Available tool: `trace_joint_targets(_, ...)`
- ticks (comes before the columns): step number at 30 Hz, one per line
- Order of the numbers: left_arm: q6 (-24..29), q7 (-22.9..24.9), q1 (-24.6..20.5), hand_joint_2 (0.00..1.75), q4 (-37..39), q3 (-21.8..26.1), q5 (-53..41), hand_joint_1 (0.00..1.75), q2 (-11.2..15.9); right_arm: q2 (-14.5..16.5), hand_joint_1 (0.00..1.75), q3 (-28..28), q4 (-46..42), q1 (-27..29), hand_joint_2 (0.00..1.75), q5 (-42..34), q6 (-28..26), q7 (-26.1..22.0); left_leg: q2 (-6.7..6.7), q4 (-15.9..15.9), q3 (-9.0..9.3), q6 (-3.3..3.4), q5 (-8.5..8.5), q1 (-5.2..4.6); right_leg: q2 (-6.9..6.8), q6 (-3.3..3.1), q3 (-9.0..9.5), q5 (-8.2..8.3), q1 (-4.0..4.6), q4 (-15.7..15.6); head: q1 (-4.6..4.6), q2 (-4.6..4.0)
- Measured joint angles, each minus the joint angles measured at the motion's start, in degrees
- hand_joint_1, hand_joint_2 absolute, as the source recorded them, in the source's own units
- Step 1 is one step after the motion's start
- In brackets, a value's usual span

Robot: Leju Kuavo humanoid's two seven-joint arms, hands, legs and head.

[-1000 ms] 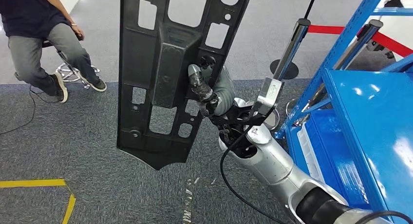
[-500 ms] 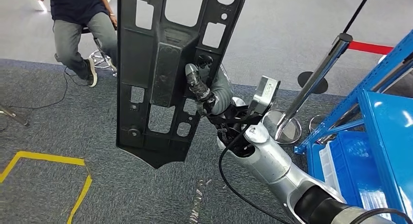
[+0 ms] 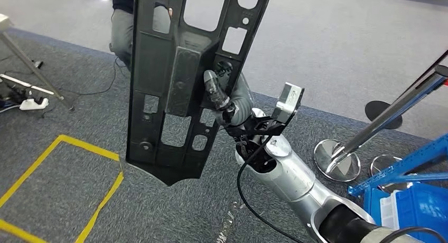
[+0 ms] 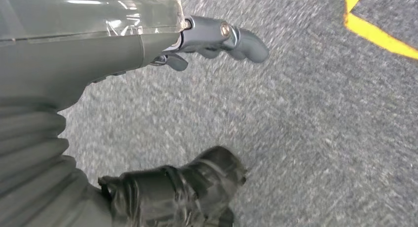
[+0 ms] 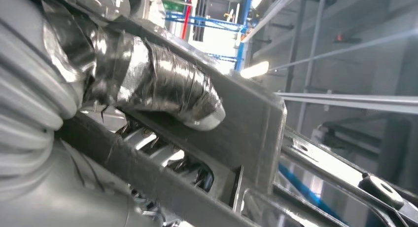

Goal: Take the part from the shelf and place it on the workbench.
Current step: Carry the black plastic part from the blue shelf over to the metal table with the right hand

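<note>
A: Where is the part (image 3: 179, 84)?

B: Up in the air over the grey carpet (image 3: 68, 195), hanging upright and a little tilted. It is a long black panel with many cut-outs, its pointed lower end toward the floor.

A: What holds it?

B: The right hand (image 3: 224, 97). Its taped thumb lies across the panel's face and the rest of the hand sits behind the panel's right edge. In the right wrist view the thumb (image 5: 167, 89) presses on a black bar of the part (image 5: 246, 123).

A: And the left hand (image 4: 217, 37)?

B: It hangs over the carpet with nothing in it, fingers apart and loosely bent.

A: What else is around?

B: Yellow tape (image 3: 105, 187) on the floor at the left, a stanchion (image 3: 338, 156) with a round chrome base at the right, a blue bin (image 3: 422, 211) at the lower right, and a person's legs (image 3: 122, 31) behind the panel.
</note>
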Motion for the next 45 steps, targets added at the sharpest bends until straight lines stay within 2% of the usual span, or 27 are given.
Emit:
trace_joint_targets(2,-0.03,-0.22,0.33,1.75,0.02,0.01,0.14,0.0,0.03,0.03,1.75,-0.09,0.2,-0.03,1.75,0.0,0.08,0.03,2.13,1.22,-0.59,-0.71,-0.69,-0.11,-1.48,-0.73,0.8,0.12,-0.01,-0.79,-0.19,-0.01)
trace_joint_targets(4,-0.07,-0.31,0.32,1.75,0.03,0.01,0.16,0.0,-0.03,0.08,1.75,-0.13,0.31,-0.05,1.75,0.0,0.19,0.03,5.85,6.19,-3.04,-1.38,-2.96,-0.1,-3.08,-1.26,1.55,0.09,0.12,-1.39,-0.46,-0.02)
trace_joint_targets(6,-0.15,-0.3,0.17,1.75,0.03,0.0,0.15,0.0,-0.04,0.08,1.75,-0.14,0.39,0.03,1.75,0.0,0.23,0.02,7.23,12.48,-6.59,-1.84,-5.04,0.22,-4.77,-1.47,1.78,-0.12,0.31,-1.47,-0.52,-0.02)
trace_joint_targets(7,-0.18,-0.28,0.22,1.75,0.03,0.0,0.15,0.0,-0.05,0.08,1.75,-0.14,0.45,0.11,1.75,0.0,0.23,0.02,7.46,13.82,-7.52,-1.95,-4.99,0.35,-5.58,-1.5,1.84,-0.25,0.36,-1.47,-0.54,-0.02)
trace_joint_targets(9,-0.22,-0.27,0.43,1.75,0.03,0.01,0.15,0.0,-0.04,0.08,1.75,-0.14,0.53,0.14,1.75,0.0,0.23,0.02,7.96,10.18,-5.89,-1.88,-2.2,0.44,-6.99,-1.42,2.08,-0.51,0.42,-1.47,-0.54,-0.02)
trace_joint_targets(11,-0.21,-0.27,0.43,1.75,0.03,0.01,0.15,0.0,-0.02,0.09,1.75,-0.14,0.54,0.1,1.75,0.0,0.23,0.02,9.78,2.52,-1.85,-1.4,0.61,0.0,-8.2,-1.15,2.47,-0.84,0.58,-1.51,-0.52,-0.02)
trace_joint_targets(13,-0.21,-0.28,0.25,1.75,0.03,0.0,0.12,0.0,-0.01,0.09,1.75,-0.14,0.54,0.09,1.75,0.0,0.23,0.02,10.93,-1.15,0.14,-0.68,1.07,-0.69,-9.2,-0.66,2.79,-1.13,0.73,-1.63,-0.48,-0.02)
trace_joint_targets(15,-0.23,-0.26,0.3,1.75,0.03,0.01,0.09,0.0,0.08,0.1,1.75,-0.14,0.53,0.07,1.75,0.0,0.23,0.02,10.0,-1.53,0.48,0.01,0.97,-0.9,-10.06,0.01,3.26,-1.39,0.76,-1.91,-0.45,-0.01)
trace_joint_targets(17,-0.44,-0.23,0.49,1.75,0.03,0.01,0.08,0.0,0.15,0.09,1.75,-0.15,0.54,0.02,1.75,0.01,0.27,0.02,8.92,-2.4,1.37,0.63,1.17,-0.64,-8.87,0.56,3.36,-2.23,0.63,-1.01,-0.4,-0.01)
trace_joint_targets(18,-0.64,-0.23,0.47,1.75,0.03,0.01,0.07,0.0,0.14,0.09,1.75,-0.16,0.54,-0.02,1.75,0.04,0.32,0.01,8.43,-2.83,1.84,0.98,1.32,-0.44,-7.53,0.68,2.51,-3.38,0.6,1.05,-0.34,-0.01)
trace_joint_targets(20,-1.03,-0.29,0.28,1.75,0.03,0.01,0.07,0.0,0.12,0.08,1.75,-0.18,0.54,0.07,1.75,0.14,0.51,-0.01,7.37,-3.02,2.12,1.47,1.33,-0.35,-5.1,0.65,-1.06,-6.38,0.52,7.89,-0.26,-0.02)
trace_joint_targets(21,-1.13,-0.33,0.2,1.75,0.03,0.01,0.08,0.0,0.12,0.07,1.75,-0.18,0.54,0.21,1.75,0.19,0.65,-0.01,6.73,-2.96,2.13,1.59,1.3,-0.36,-4.69,0.67,-3.1,-7.4,0.52,11.31,-0.22,-0.02)
trace_joint_targets(22,-1.19,-0.37,0.18,1.75,0.03,0.01,0.09,0.0,0.12,0.07,1.75,-0.18,0.54,0.36,1.75,0.22,0.78,0.01,5.98,-2.84,2.13,1.63,1.2,-0.38,-4.54,0.72,-4.45,-7.37,0.49,13.13,-0.22,-0.02)
trace_joint_targets(23,-1.23,-0.39,0.22,1.75,0.03,0.01,0.1,0.0,0.12,0.04,1.75,-0.19,0.54,0.45,1.75,0.25,0.91,0.02,5.18,-2.63,2.13,1.61,1.07,-0.37,-4.46,0.77,-4.93,-6.31,0.43,13.06,-0.22,-0.02)
trace_joint_targets(24,-1.27,-0.39,0.3,1.75,0.03,0.01,0.09,0.0,0.12,0.0,1.75,-0.19,0.54,0.47,1.75,0.26,1.02,0.03,4.36,-2.32,2.13,1.49,0.89,-0.31,-4.29,0.8,-4.31,-4.3,0.36,10.79,-0.21,-0.02)
trace_joint_targets(26,-1.46,-0.33,0.4,1.75,0.03,0.01,-0.07,0.0,0.13,-0.08,1.75,-0.2,0.54,0.44,1.75,0.34,1.17,0.02,2.86,-1.35,1.87,0.98,0.3,-0.23,-2.44,0.82,-1.54,-0.66,0.05,3.65,-0.21,-0.02)
trace_joint_targets(27,-1.62,-0.25,0.37,1.75,0.03,0.01,-0.19,0.0,0.21,-0.09,1.75,-0.2,0.49,0.48,1.75,0.44,1.21,0.0,2.16,-0.87,1.54,0.65,0.04,-0.21,-1.33,0.78,-0.42,0.13,-0.12,1.13,-0.24,-0.02)
trace_joint_targets(29,-1.99,-0.05,0.32,1.75,0.03,0.01,-0.38,0.0,0.46,-0.09,1.75,-0.2,0.38,0.64,1.75,0.83,1.22,-0.03,0.94,-0.4,0.86,-0.06,-0.08,-0.05,-0.26,0.53,0.36,-0.12,-0.07,-0.36,-0.28,-0.02)
trace_joint_targets(31,-2.19,0.14,0.55,1.75,0.04,0.0,-0.43,0.0,0.74,-0.11,1.75,-0.2,0.32,0.71,1.75,1.2,1.21,-0.03,0.22,-0.46,0.56,-0.67,0.0,0.24,-1.57,-0.09,0.66,0.04,-0.03,-0.69,-0.27,-0.02)
trace_joint_targets(33,-2.2,0.23,0.72,1.75,0.07,-0.01,-0.45,0.0,0.92,-0.1,1.75,-0.2,0.24,0.69,1.75,1.31,1.23,-0.05,2.67,1.72,-0.58,-1.29,-1.31,0.17,-2.94,-0.77,1.23,0.18,-0.18,-1.3,-0.53,-0.02)
trace_joint_targets(35,-2.3,0.28,0.55,1.75,0.09,-0.02,-0.51,0.0,1.05,-0.09,1.75,-0.2,0.1,0.73,1.75,1.39,1.25,-0.07,6.13,7.93,-3.8,-1.89,-4.16,0.19,-4.39,-1.2,1.63,0.08,-0.05,-1.61,-0.81,-0.02)
trace_joint_targets(37,-2.49,0.38,0.44,1.75,0.09,-0.02,-0.59,0.0,1.11,-0.09,1.75,-0.2,0.05,0.84,1.75,1.71,1.27,-0.01,7.21,13.35,-6.89,-2.23,-5.68,0.41,-5.88,-1.36,1.76,-0.14,0.03,-1.62,-0.84,-0.02)
trace_joint_targets(38,-2.58,0.44,0.5,1.75,0.09,-0.02,-0.61,0.0,1.11,-0.09,1.75,-0.2,0.06,0.9,1.75,1.98,1.28,0.06,7.44,13.7,-7.23,-2.28,-5.13,0.49,-6.59,-1.37,1.85,-0.28,0.03,-1.62,-0.84,-0.02)
trace_joint_targets(40,-2.76,0.49,0.68,1.75,0.09,-0.02,-0.61,0.0,1.16,-0.09,1.75,-0.2,0.04,0.92,1.75,2.33,1.3,0.26,8.27,8.28,-4.55,-2.1,-1.7,0.52,-7.88,-1.24,2.22,-0.62,0.05,-1.62,-0.84,-0.02)
trace_joint_targets(42,-2.94,0.5,0.59,1.75,0.09,-0.02,-0.62,0.0,1.28,-0.09,1.75,-0.2,0.03,0.88,1.75,2.43,1.32,0.49,10.5,1.32,-0.9,-1.49,0.68,-0.07,-9.1,-0.85,2.7,-1.05,0.26,-1.63,-0.81,-0.02)
trace_joint_targets(44,-3.09,0.58,0.39,1.75,0.09,-0.02,-0.64,0.0,1.4,-0.09,1.75,-0.2,0.04,0.82,1.75,2.55,1.47,0.67,11.34,-1.17,0.35,-0.72,0.74,-0.74,-10.24,-0.3,3.07,-1.4,0.52,-1.75,-0.78,-0.02)
trace_joint_targets(45,-3.13,0.63,0.4,1.75,0.09,-0.02,-0.66,0.0,1.46,-0.09,1.75,-0.2,0.04,0.77,1.75,2.66,1.59,0.73,10.61,-1.28,0.38,-0.35,0.74,-0.85,-10.81,0.02,3.3,-1.53,0.62,-1.88,-0.76,-0.02)
